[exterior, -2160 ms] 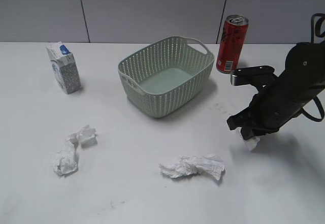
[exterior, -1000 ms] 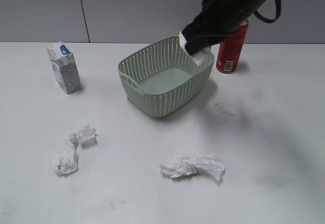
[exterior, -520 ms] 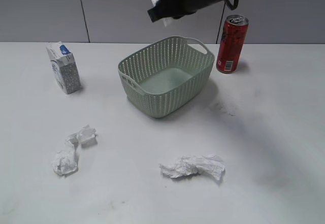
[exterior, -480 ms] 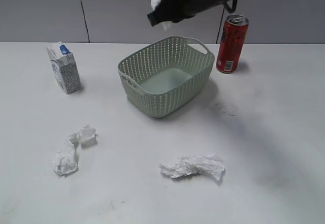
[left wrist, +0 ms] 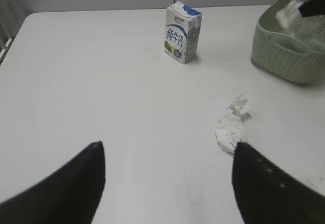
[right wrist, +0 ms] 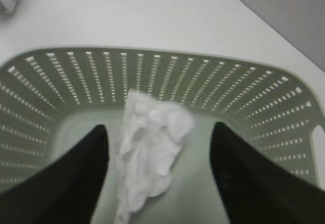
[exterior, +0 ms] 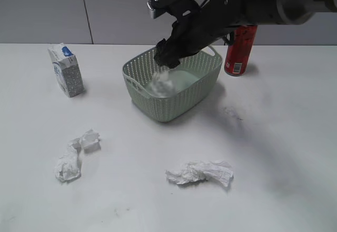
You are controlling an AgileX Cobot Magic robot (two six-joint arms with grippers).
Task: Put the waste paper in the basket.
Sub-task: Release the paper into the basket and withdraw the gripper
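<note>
Three crumpled white wads make up the waste paper. The left wad [exterior: 72,154] lies long and wrinkled on the white table [exterior: 284,137], the middle wad [exterior: 200,172] lies nearer the front edge, and the third wad [right wrist: 150,148] is inside the basket [exterior: 158,106], loose between the spread fingers of the right gripper [exterior: 169,58], which grip nothing.

The basket is pale mint-green plastic, rectangular with rounded corners and rows of small perforations. In the exterior view the third wad is only a blurred white smear; the right wrist view shows its soft creased folds clearly against the basket floor. The left wrist view shows the left gripper [left wrist: 167,183] wide apart and empty above bare table, with the left wad just ahead.

A boxy white-and-blue carton [exterior: 66,70] stands at far left; a red can [exterior: 240,48] stands upright right of the basket.
</note>
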